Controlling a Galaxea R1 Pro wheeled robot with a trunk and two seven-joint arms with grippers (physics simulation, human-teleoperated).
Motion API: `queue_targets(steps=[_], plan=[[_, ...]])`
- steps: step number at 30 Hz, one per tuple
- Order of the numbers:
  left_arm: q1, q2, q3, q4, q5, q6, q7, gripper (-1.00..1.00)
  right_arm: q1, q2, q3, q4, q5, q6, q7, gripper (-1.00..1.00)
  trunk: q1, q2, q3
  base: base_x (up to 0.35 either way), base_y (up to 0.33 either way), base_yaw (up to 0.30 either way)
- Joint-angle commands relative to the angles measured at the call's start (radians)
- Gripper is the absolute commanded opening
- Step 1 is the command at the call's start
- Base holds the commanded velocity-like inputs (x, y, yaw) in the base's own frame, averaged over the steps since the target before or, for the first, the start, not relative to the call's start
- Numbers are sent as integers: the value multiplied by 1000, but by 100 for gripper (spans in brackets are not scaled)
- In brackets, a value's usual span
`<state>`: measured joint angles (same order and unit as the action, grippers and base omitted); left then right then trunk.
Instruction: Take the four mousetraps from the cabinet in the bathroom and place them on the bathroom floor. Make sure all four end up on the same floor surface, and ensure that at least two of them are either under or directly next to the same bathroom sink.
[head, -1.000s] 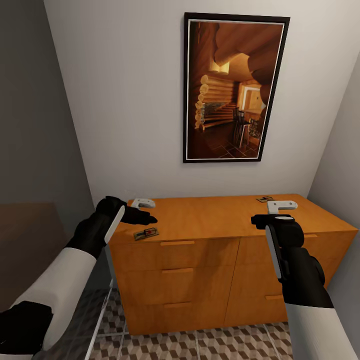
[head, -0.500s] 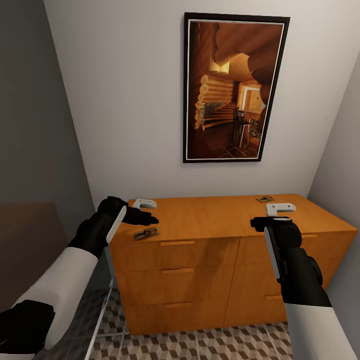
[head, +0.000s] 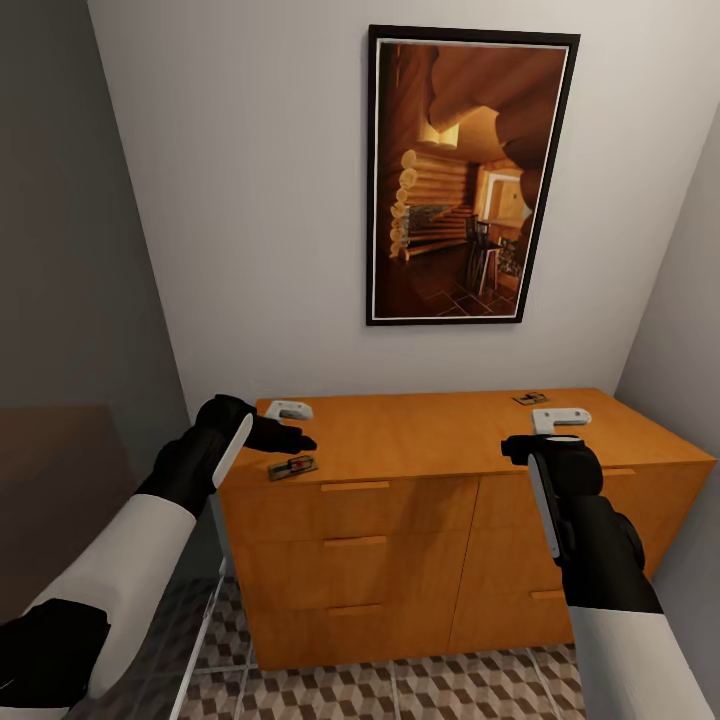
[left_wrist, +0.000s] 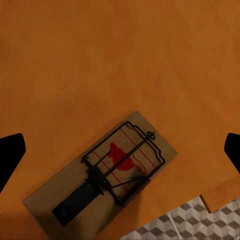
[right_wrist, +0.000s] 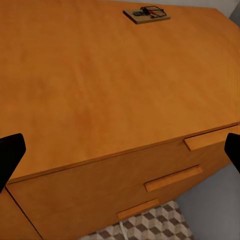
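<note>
Mousetrap (left_wrist: 102, 172) pick-up from the cabinet (head: 420, 440) top
Our left gripper (left_wrist: 120, 150) hovers spread above it; next we descend and close; right gripper (right_wrist: 120, 150) idles open.

Two mousetraps are seen flat on the cabinet (head: 430, 435) top: one mousetrap (head: 292, 467), brown wood with black wire and a red spot, lies at the near left edge; another mousetrap (head: 530, 398) lies far right. Cube-patterned floor (head: 400, 690) is shown below.
</note>
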<state>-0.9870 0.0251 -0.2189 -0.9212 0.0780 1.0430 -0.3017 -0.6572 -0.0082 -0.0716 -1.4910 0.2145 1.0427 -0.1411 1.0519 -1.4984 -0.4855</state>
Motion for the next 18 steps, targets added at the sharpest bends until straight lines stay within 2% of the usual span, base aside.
queue_targets(steps=[1,18], plan=[[-1,1,-3,0,7,4,4,100,-1,0,0,0,0,4,-2,100,0,-1,-1,0,0,0],[-1,12,-14,7,6,4,4,100,-1,-1,-3,0,2,4,-2,100,0,-1,-1,0,0,0]])
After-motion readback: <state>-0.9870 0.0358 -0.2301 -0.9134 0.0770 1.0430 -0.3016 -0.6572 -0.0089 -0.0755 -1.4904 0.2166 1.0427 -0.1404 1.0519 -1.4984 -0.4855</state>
